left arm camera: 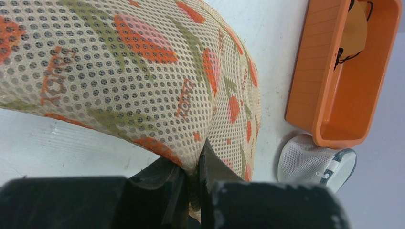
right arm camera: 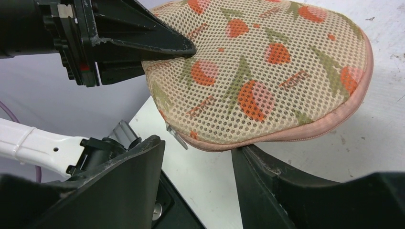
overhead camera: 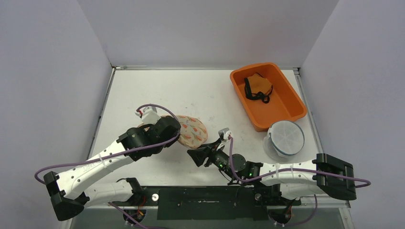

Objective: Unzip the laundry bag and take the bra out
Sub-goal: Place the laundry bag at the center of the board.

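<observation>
**Left side.** The left gripper (left arm camera: 192,164) is clenched on the mesh at the rim of the bag (overhead camera: 192,131) and holds that end raised off the table (overhead camera: 157,90). Use this grip as the anchor. It should hold firm while the zip is drawn, otherwise the bag will follow the pull.

**Centre.** The bag is held up over mid-table between the two arms. It is zipped shut along its pink seam (right arm camera: 305,134). The bra is not visible through the mesh. The metal zip pull (right arm camera: 175,136) hangs at the near left end of the seam, just beside the left finger of the right gripper (right arm camera: 198,149).

**Right side.** The right gripper is released. Its jaws stand apart under the seam and grasp nothing.

1. Centre the jaws on the pull tab, not on the mesh.
2. Pinch the tab only.
3. Draw it along the seam curve, away from the anchor. A straight tug is likely to jam the slider.

**Clearance.**
- The two grippers are near each other, so keep their fingers apart.
- The near table edge lies well away from the pull.
- To the right, the white pouch (overhead camera: 285,139) and the orange bin (overhead camera: 286,107) stand well apart from the bag.
- Open table remains behind the bag and to its left.
</observation>
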